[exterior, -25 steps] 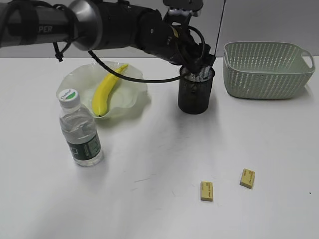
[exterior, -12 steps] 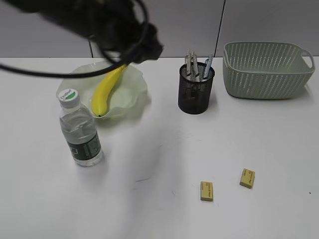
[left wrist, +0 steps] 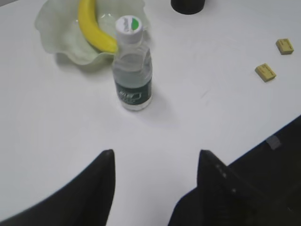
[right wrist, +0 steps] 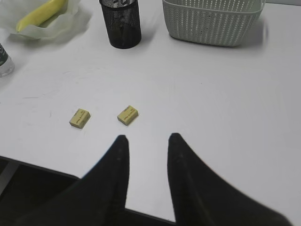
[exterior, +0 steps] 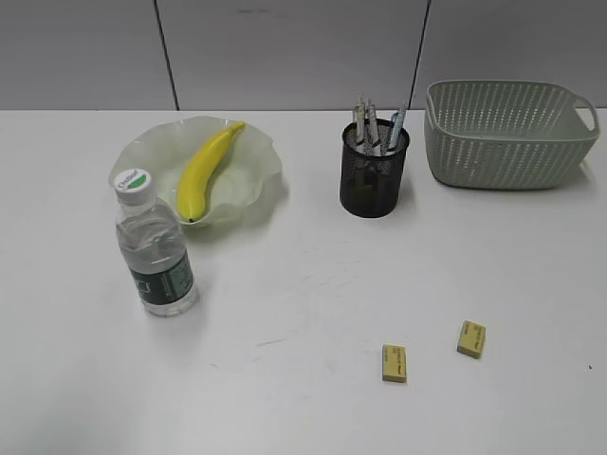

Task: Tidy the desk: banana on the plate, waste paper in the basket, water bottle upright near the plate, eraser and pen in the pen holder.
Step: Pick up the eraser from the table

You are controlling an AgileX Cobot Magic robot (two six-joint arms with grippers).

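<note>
On the desk [exterior: 303, 284], nearly everything sits in its container; two erasers lie loose.

Across the far right stands the basket [exterior: 509, 133]; its inside is hidden from these angles, and no waste paper shows anywhere. The plate [exterior: 142, 152] at far left holds the banana [exterior: 207, 171], lying diagonally. Just in front of the plate the water bottle [exterior: 156, 248] stands upright, its dark green label printed with text too small to read, its cap green and white. The pen holder [exterior: 374, 171] between plate and basket holds several pens [exterior: 377, 123]. Near the front edge lie two yellow erasers [exterior: 395, 363] [exterior: 471, 338], apart, their printing illegible. The left gripper [left wrist: 155, 165] hangs spread wide over bare desk; the right gripper [right wrist: 148, 150] is parted, narrower, holding nothing.
</note>
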